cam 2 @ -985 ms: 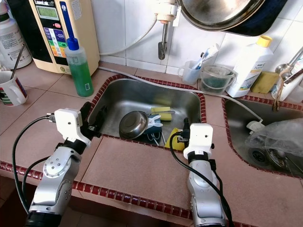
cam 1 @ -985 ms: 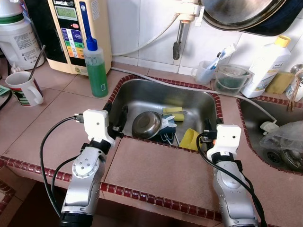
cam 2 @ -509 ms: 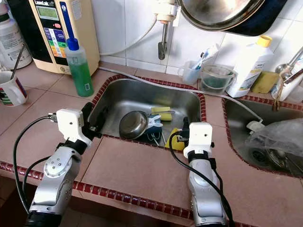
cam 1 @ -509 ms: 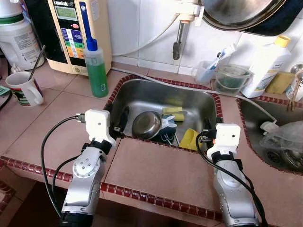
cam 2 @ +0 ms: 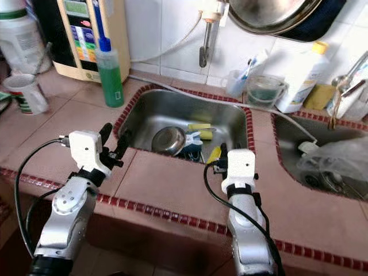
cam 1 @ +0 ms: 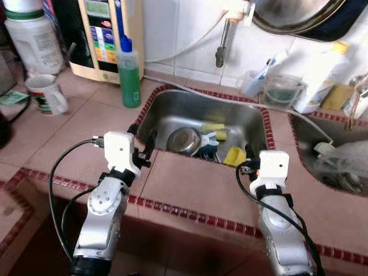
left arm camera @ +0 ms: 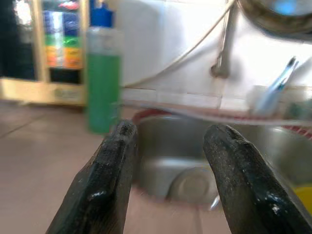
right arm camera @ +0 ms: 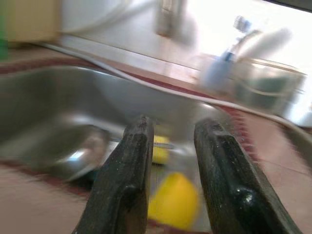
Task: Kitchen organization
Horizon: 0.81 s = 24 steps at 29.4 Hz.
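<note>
Sink (cam 1: 172,112), at the middle of the frame, holds what the tidying seems to centre on: a steel bowl (cam 1: 184,140), a blue-and-white brush (cam 1: 207,142), a yellow sponge (cam 1: 214,127) and a yellow cloth (cam 1: 234,156) draped by the near rim.

Nearest, at lower left and lower right, the 2 silver arms rise over the tiled tabletop (cam 1: 190,187). The left tool (cam 1: 142,142) hangs just short of the sink's near-left corner, its 2 black fingers (left arm camera: 105,195) apart and holding nothing. The right tool (cam 2: 215,156) sits at the near rim just beside the yellow cloth, fingers (right arm camera: 124,190) likewise apart and empty.

Further back, a green soap bottle (cam 1: 129,72) and a mug (cam 1: 49,95) stand at upper left; a white bottle (cam 1: 319,80) and a clear cup (cam 1: 279,91) at upper right.

Judging by this, both arms are moving back from the sink as the whole robot backs off. Any pick inside calls for clearing the rim and a downward reach.
</note>
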Available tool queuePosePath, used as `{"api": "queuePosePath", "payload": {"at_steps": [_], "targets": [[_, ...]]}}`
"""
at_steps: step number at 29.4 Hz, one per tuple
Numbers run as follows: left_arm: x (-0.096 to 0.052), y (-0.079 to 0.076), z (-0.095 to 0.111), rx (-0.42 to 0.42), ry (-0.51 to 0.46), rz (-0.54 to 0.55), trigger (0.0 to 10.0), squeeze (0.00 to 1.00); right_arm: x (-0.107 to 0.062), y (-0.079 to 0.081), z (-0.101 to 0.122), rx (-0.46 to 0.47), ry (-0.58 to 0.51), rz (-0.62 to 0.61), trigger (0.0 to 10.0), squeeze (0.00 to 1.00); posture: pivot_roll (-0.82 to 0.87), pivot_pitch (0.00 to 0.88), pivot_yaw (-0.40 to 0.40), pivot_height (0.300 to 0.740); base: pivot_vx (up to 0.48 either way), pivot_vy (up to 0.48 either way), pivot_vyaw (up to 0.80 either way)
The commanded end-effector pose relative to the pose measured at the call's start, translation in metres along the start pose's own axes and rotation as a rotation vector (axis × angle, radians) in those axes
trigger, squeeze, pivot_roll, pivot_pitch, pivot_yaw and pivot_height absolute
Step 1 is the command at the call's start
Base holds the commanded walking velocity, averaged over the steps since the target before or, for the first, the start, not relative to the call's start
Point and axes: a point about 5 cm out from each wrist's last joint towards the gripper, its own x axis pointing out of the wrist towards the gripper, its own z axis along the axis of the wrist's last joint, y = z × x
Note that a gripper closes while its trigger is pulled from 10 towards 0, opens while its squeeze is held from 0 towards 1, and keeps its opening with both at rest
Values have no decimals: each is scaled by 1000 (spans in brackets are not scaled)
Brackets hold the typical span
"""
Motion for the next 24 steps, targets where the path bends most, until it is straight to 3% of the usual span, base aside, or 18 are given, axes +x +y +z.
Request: {"api": "queuePosePath", "payload": {"at_steps": [1,9,17,20,24], "targets": [[2,-3,2,11,-2,-13,10000,0,-1,-1,0,-5,3,-4,10000,0,83,0,-51,740,-247,0,0],[2,-3,2,13,-1,-16,10000,0,-2,0,-1,-16,4,7,10000,0,85,0,-53,740,-246,0,0],[-1,-5,2,18,-7,-21,10000,0,-5,1,-3,-33,9,24,10000,0,86,0,-55,740,0,0,0],[-3,-4,2,21,-12,-23,10000,0,-9,3,-5,-45,4,68,10000,0,87,0,-57,740,0,0,0],[-12,-4,-4,53,-11,-70,10000,0,-20,12,-10,-22,13,227,10000,0,86,0,-57,740,0,0,0]]}}
